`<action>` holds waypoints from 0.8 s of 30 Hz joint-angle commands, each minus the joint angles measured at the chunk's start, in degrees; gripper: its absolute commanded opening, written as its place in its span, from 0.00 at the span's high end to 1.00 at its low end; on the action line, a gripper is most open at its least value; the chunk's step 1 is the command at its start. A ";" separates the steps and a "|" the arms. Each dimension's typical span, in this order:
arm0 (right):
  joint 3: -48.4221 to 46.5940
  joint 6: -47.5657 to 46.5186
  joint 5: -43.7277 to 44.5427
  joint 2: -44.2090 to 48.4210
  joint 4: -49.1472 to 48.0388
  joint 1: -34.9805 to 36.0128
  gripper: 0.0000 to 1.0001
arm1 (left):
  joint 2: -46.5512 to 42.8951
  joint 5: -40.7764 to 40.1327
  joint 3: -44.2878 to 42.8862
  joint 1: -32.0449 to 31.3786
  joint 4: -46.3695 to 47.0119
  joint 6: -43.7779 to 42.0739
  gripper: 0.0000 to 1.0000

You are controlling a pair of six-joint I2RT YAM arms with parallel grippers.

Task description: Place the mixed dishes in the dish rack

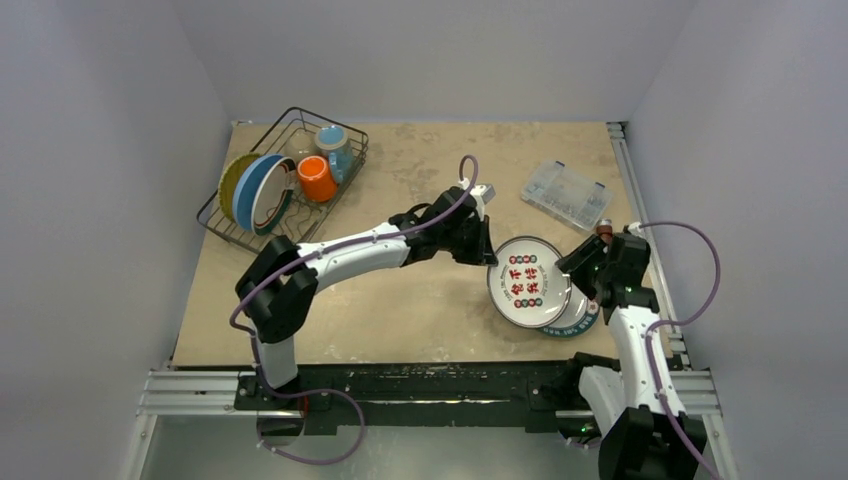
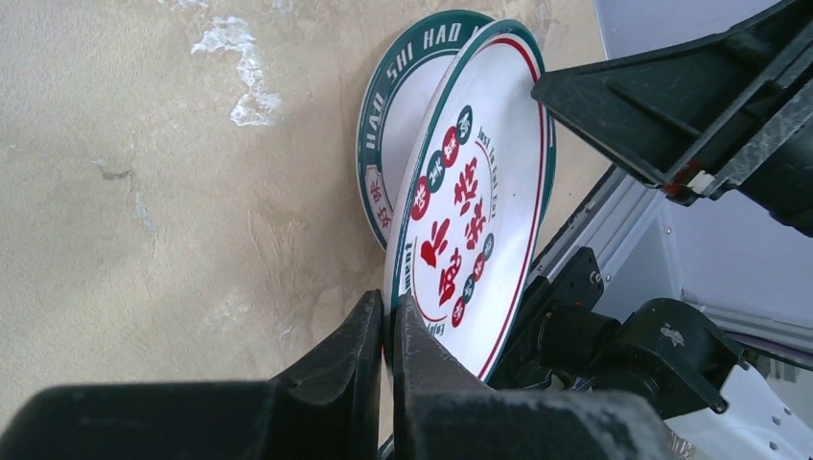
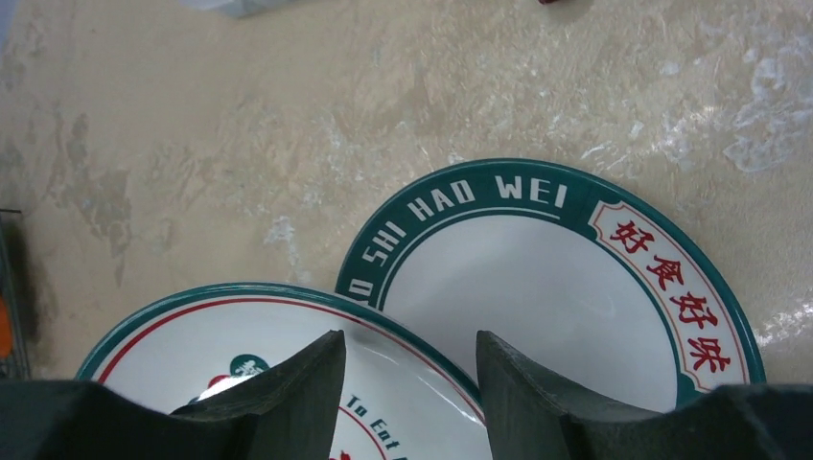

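My left gripper (image 2: 388, 305) is shut on the near rim of the white red-dotted plate (image 2: 479, 192), which stands tilted up off the table. In the top view the left gripper (image 1: 490, 262) is at the left edge of this plate (image 1: 528, 282). My right gripper (image 3: 410, 350) is open, its fingers apart over the plate's opposite rim (image 3: 192, 345). The white teal-rimmed plate (image 3: 546, 307) lies flat on the table just beyond and partly under it. The dish rack (image 1: 355, 150) at the far left holds a yellow woven plate (image 1: 229, 178), a blue plate (image 1: 248, 190), an orange cup (image 1: 317, 178) and a blue mug (image 1: 333, 145).
A clear plastic compartment box (image 1: 566, 195) sits at the back right, behind the two plates. A metal rail (image 1: 640, 200) runs along the table's right edge, close to my right arm. White walls enclose the table on three sides.
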State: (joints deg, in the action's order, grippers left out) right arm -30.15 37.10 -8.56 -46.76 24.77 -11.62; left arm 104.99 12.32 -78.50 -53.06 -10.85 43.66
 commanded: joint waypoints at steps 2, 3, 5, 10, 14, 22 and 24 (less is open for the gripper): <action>2.03 1.46 0.24 -4.00 -2.14 0.19 0.48 | 1.30 4.69 -0.89 0.93 4.00 3.59 1.00; 2.57 1.76 -0.57 -5.00 -2.61 0.19 0.48 | 1.76 4.65 -1.07 1.01 4.03 4.00 1.00; 3.31 2.32 -1.38 -6.56 -3.01 0.34 0.49 | 2.64 4.79 -1.41 1.11 4.05 4.78 1.00; 5.89 3.49 -0.65 -7.31 -5.48 0.49 0.57 | 5.07 7.90 -2.18 1.90 5.12 8.44 1.00; 7.49 4.32 -1.68 -9.52 -7.71 0.54 0.65 | 7.99 10.78 -1.61 2.77 7.77 12.94 0.98; 9.56 4.98 -3.88 -12.01 -10.30 0.69 0.70 | 10.99 12.98 0.86 2.66 15.21 20.08 0.66; 10.13 5.44 -4.04 -11.32 -11.11 0.64 0.72 | 10.86 12.64 1.25 2.47 15.20 19.98 0.62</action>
State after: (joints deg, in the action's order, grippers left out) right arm -21.91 40.14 -8.58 -58.41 15.11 -11.68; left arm 115.57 21.28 -77.89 -49.08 -3.31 59.53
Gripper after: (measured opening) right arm 0.299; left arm 0.339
